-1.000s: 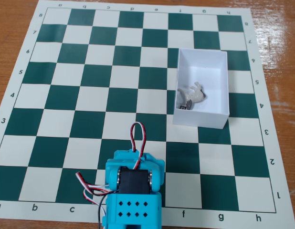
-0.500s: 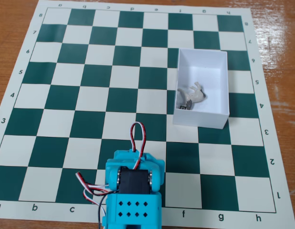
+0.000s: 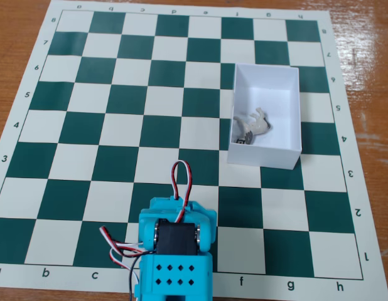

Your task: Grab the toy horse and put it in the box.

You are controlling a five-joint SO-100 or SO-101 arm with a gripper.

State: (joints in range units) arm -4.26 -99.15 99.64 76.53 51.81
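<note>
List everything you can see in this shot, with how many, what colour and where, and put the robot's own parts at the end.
chessboard mat: one, dark green and cream squares, covering most of the table
table: one, brown wood, showing around the mat's edges
box: one, white, open-topped, right of centre on the mat
toy horse: one, grey and off-white, lying inside the box near its left wall
arm: one, turquoise with a black motor, bottom centre; gripper not in view
wires: red, white and black, looping up and to the left from the arm
</note>
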